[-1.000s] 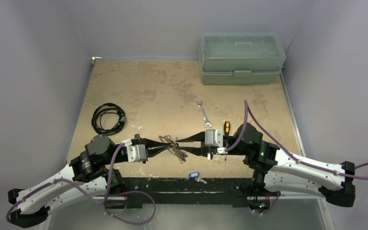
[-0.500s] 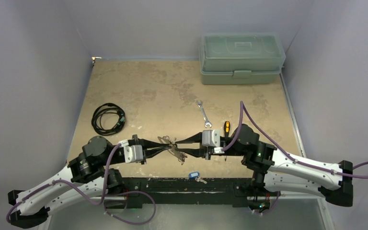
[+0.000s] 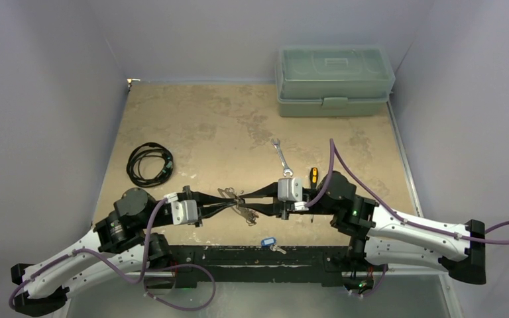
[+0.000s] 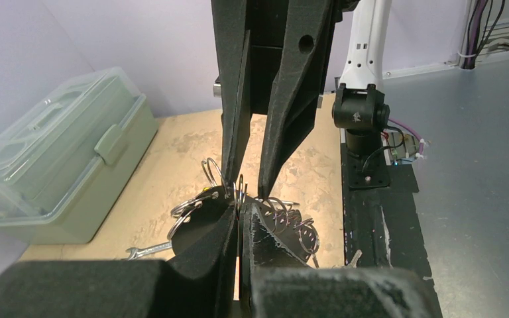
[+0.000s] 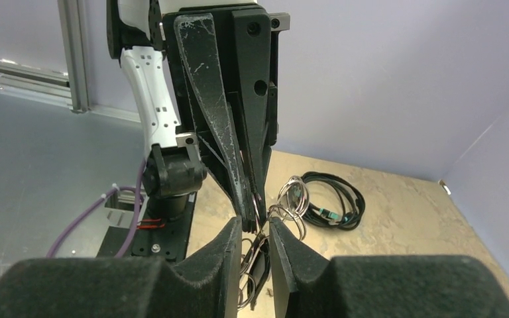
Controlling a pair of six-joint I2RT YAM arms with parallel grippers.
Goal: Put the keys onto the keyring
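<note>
The keyring [image 3: 241, 205], a bunch of silver wire rings on a dark flat piece, hangs well above the table between both arms. My left gripper [image 3: 234, 201] is shut on one upright ring [image 4: 240, 189], with more rings spilling to either side. My right gripper [image 3: 248, 203] comes in from the opposite side. Its fingers [image 4: 230, 159] stand apart, straddling that same ring and the left fingertips [image 5: 252, 199]. From the right wrist, rings [image 5: 291, 199] hang between and beyond my right gripper [image 5: 257, 228]. One of the keys, blue-headed [image 3: 268, 242], lies at the table's near edge.
A green toolbox [image 3: 335, 81] stands at the back right. A silver wrench [image 3: 282, 156] and a yellow-handled screwdriver [image 3: 313, 175] lie behind the right wrist. A coiled black cable [image 3: 149, 163] lies at the left. Grey walls enclose the table.
The right arm has crept a little to the left, toward the left gripper. The left gripper still holds its ring in the same place.
</note>
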